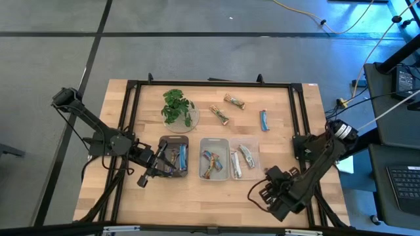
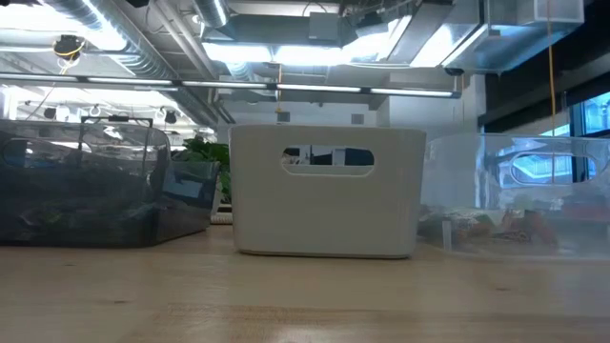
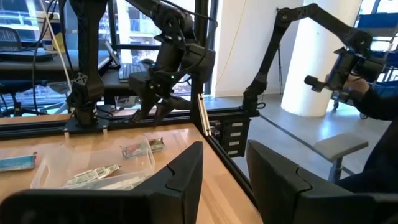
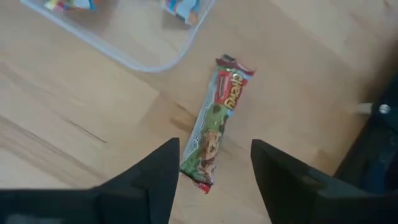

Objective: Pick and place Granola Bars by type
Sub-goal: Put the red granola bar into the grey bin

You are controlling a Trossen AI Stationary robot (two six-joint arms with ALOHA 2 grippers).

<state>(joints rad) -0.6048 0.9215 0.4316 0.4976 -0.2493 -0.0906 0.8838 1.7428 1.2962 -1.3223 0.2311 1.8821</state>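
Note:
Three loose granola bars lie on the table's far half: two tan-brown ones (image 1: 218, 115) (image 1: 234, 101) and a blue one (image 1: 264, 120). More bars lie in the dark bin (image 1: 174, 157), the white bin (image 1: 214, 159) and the clear bin (image 1: 245, 160). A green-and-red bar (image 4: 217, 127) lies flat on the wood beside the clear bin's corner. My right gripper (image 4: 214, 149) (image 1: 260, 194) hovers open above it, a finger on either side of its near end. My left gripper (image 1: 152, 168) (image 3: 224, 180) is open and holds nothing, at the dark bin's near left side.
A leafy plant on a round dish (image 1: 178, 109) stands at the far left. A black frame (image 1: 298, 118) runs around the table. In the low view the three bins (image 2: 324, 191) stand in a row. A person (image 3: 376, 93) shows in the room beyond the table's near side.

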